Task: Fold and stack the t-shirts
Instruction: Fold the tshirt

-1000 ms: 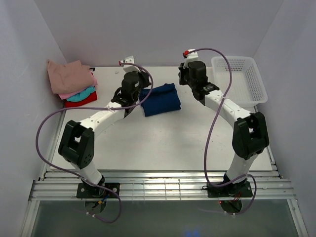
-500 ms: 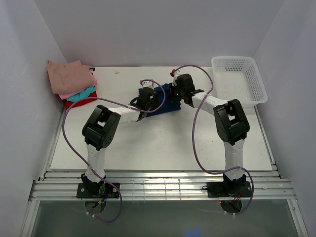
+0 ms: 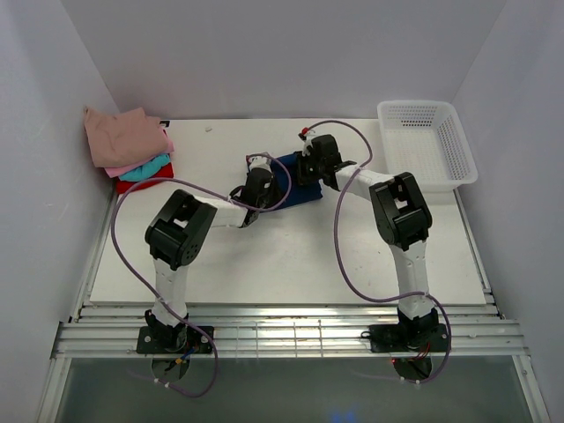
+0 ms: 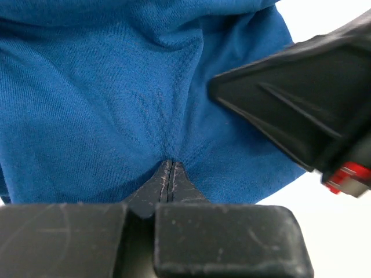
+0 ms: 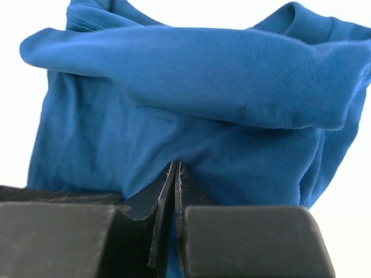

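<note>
As both arms reach in over the table [image 3: 291,256], I read this as a two-point pickup. The basket [image 3: 428,145] sits well off to the right hand's outer side, out of play. The folded stack [image 3: 128,141] lies well apart beyond the left hand, in the far corner, and is likely the destination. The blue shirt [image 3: 289,181], bundled, lies between the two hands. My left gripper [image 4: 168,174] has its fingers pressed together on a tuck of cloth, with creases running into the tips. My right gripper [image 5: 174,174] is likewise closed, pinching the middle of the cloth under a rolled fold. Two grips, I judge, so the bundle lifts level without unrolling.
</note>
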You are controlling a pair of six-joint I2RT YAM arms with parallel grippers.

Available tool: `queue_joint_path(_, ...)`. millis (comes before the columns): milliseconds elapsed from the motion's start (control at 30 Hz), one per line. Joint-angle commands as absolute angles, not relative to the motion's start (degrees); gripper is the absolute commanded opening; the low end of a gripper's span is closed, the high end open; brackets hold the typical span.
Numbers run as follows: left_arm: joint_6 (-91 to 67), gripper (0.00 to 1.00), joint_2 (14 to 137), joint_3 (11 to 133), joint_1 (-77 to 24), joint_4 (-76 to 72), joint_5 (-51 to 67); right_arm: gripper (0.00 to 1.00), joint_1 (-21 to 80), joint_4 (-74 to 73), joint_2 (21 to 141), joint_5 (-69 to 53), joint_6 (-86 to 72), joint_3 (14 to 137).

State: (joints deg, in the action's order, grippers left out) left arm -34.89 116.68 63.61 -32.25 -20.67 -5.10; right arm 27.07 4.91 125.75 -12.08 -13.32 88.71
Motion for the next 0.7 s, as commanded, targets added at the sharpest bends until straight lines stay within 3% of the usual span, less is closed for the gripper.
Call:
queue_joint_path(0,-35.4,0.00,114.9,59.4,-33.4,-18.8,-4.7,0.08,27.2,7.6,127.3,-13.7,-14.9,91.1)
queue_joint_path(667,-38.3,0.00,111.4,43.3,-42.4,-22.8,-5.9,0.08,27.2,11.2,128.2,-15.5,-17.9,90.0)
